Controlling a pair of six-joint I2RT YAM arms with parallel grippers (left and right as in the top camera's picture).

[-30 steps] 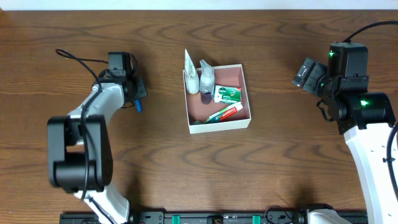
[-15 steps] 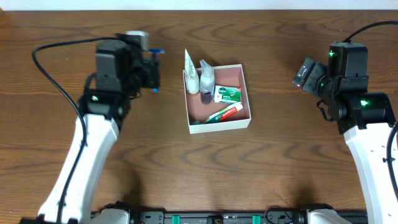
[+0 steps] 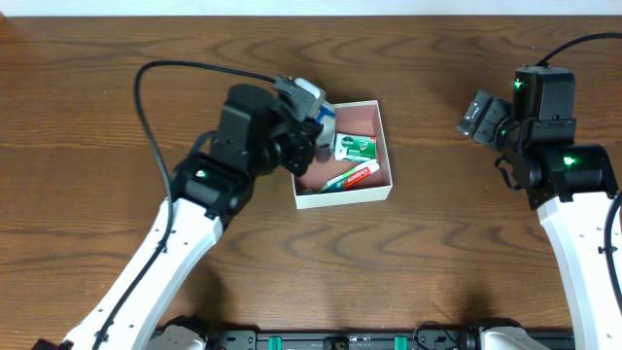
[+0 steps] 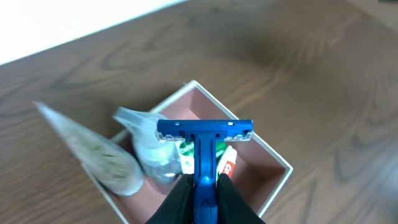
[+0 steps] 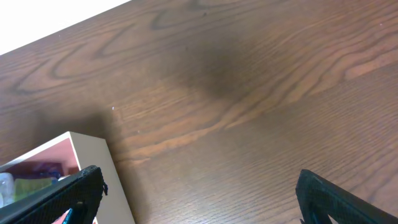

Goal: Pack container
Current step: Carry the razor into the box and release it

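Note:
The container (image 3: 386, 156) is a shallow square box with white walls and a reddish-brown inside, at the table's middle. It holds a green-and-white packet (image 3: 356, 147) and a toothpaste tube (image 3: 350, 177). My left gripper (image 3: 313, 122) is shut on a blue razor (image 4: 204, 134) and hangs over the box's left half, hiding the bottles there in the overhead view. In the left wrist view the razor head is above a clear bottle (image 4: 149, 140), a pale tube (image 4: 93, 152) and the box rim (image 4: 273, 158). My right gripper (image 3: 478, 115) is open and empty, right of the box.
In the right wrist view the box's corner (image 5: 93, 155) shows at the lower left, with bare wooden table (image 5: 249, 93) between my open fingers (image 5: 78, 190). A black cable (image 3: 165, 73) loops from the left arm over the table's back left.
My left arm has swung from the table's left side to the right, carrying the blue razor over the box. The right arm has not moved.

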